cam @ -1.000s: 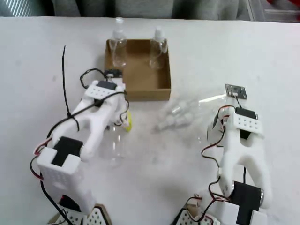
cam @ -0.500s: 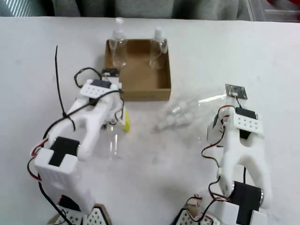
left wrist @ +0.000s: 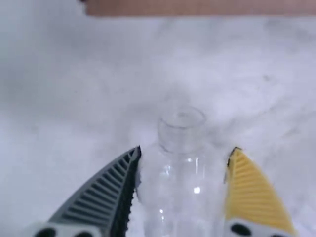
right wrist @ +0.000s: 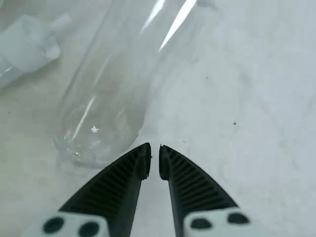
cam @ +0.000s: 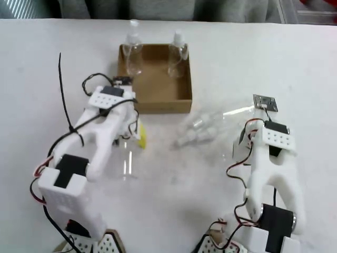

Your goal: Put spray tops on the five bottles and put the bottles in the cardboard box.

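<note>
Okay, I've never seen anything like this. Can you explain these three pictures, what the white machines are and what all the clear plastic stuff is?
These are two small robot arms at a white table. The wide picture comes from a fixed camera looking down; the other two come from cameras on each arm's wrist, looking along its claw. A cardboard box holds two capped bottles standing upright. Loose spray tops lie beside it. The left claw grips an uncapped bottle. The right claw is closed on nothing, with a second clear bottle lying just ahead.
</note>
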You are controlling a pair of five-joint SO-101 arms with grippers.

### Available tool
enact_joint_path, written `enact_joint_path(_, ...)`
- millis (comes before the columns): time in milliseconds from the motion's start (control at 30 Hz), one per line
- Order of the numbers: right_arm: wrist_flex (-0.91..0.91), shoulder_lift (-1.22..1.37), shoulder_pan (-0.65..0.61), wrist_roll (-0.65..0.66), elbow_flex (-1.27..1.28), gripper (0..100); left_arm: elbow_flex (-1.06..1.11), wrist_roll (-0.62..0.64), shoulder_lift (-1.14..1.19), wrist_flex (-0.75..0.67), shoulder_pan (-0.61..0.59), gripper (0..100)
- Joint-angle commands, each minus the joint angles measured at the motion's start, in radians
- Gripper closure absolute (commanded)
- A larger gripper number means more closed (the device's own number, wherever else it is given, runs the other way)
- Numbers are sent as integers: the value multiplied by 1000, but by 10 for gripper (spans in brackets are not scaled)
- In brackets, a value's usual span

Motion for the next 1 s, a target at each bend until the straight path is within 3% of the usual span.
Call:
enact_joint_path(0, -12, -33, -8, 12, -8, 981, -51, 29, -59, 44, -12, 644)
enact_joint_path(133, -12, -33, -8, 12, -8, 981, -49, 60, -59, 49, -12, 573)
enact_joint_path(967, -31, -31, -10, 43, -8, 981, -21, 63, -64, 100, -7, 589)
